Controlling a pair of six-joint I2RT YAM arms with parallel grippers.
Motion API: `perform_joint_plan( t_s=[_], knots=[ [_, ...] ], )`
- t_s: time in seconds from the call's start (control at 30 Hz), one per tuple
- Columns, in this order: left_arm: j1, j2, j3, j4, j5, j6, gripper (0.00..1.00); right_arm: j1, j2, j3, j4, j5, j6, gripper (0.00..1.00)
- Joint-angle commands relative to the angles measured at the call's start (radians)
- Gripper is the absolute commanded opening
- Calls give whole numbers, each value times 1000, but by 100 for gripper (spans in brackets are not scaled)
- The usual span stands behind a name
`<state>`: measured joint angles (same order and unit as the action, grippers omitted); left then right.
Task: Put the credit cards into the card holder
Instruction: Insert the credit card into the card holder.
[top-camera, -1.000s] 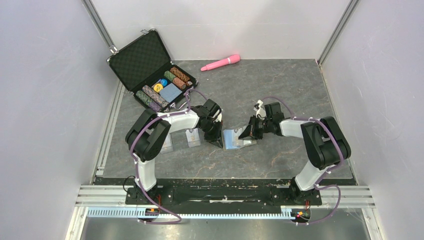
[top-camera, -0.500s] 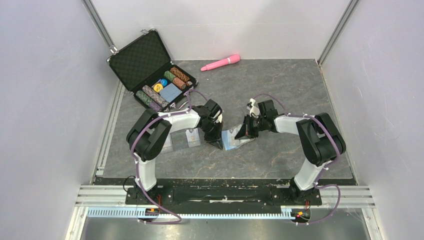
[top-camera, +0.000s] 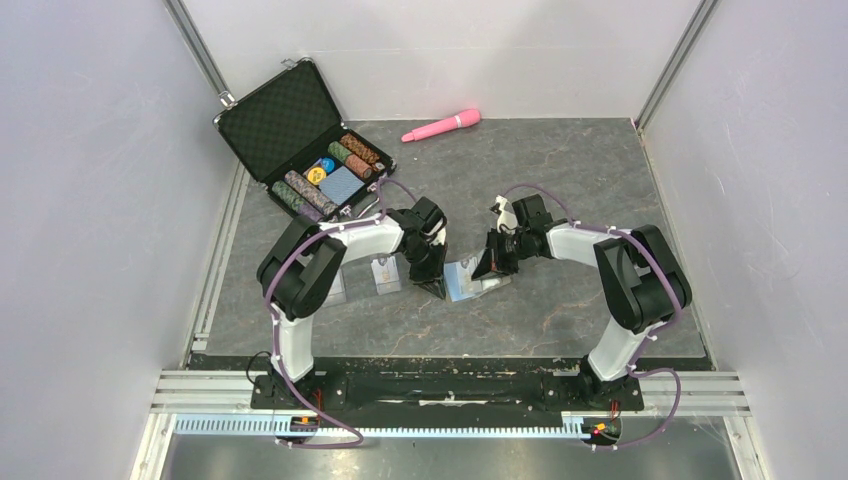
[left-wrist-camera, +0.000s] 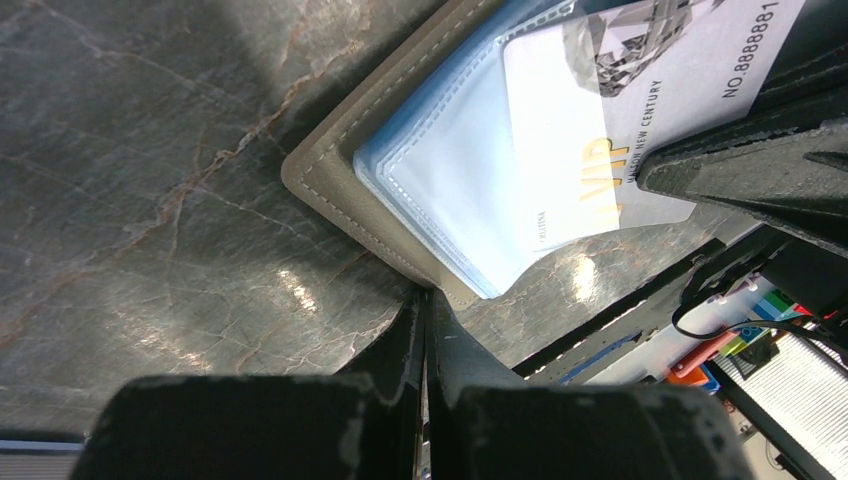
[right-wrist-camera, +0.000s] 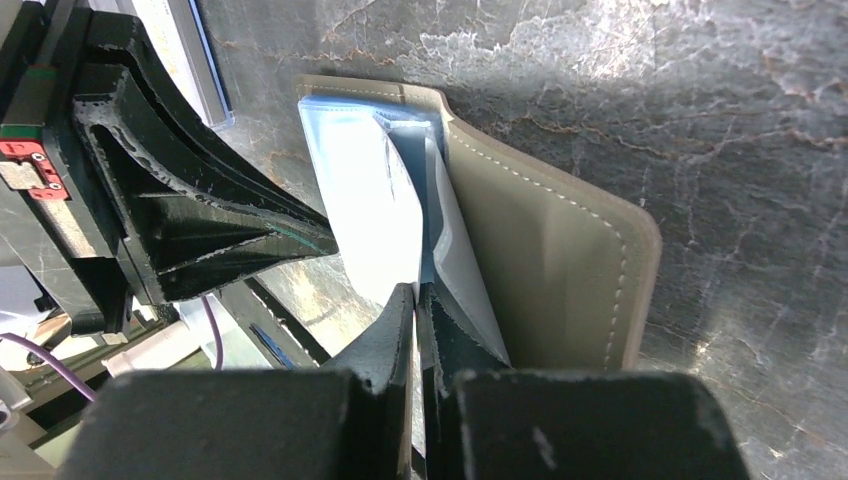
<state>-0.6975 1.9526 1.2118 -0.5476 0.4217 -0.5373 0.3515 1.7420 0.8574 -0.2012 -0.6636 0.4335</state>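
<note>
The khaki card holder (top-camera: 463, 284) lies open on the table between my grippers, its light-blue lining (left-wrist-camera: 450, 190) facing up. My left gripper (top-camera: 436, 283) is shut on the holder's near edge (left-wrist-camera: 428, 300). A whitish credit card (left-wrist-camera: 600, 110) with gold VIP lettering sits partly inside a slot of the lining. My right gripper (top-camera: 484, 271) is shut on that card's outer end (right-wrist-camera: 416, 292), beside the holder's khaki flap (right-wrist-camera: 560, 250). Two more pale credit cards (top-camera: 385, 275) (top-camera: 335, 287) lie flat on the table left of my left gripper.
An open black case (top-camera: 300, 140) with poker chips and a blue deck stands at the back left. A pink cylindrical object (top-camera: 441, 125) lies at the back wall. Grey walls enclose the marbled table on three sides.
My right gripper has moved a little left toward the holder with the card in it. The left gripper has stayed put on the holder's edge.
</note>
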Motion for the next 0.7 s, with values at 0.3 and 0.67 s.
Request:
perform_joint_plan(
  t_s=[0.3,0.67],
  knots=[
    [-11,112,46,-44,-146,58,2,3,11,26,-148,9,-82,0],
    [-10,134,68,-55,-149,64,2,-9,-10,37,-191,33,-101,0]
  ],
)
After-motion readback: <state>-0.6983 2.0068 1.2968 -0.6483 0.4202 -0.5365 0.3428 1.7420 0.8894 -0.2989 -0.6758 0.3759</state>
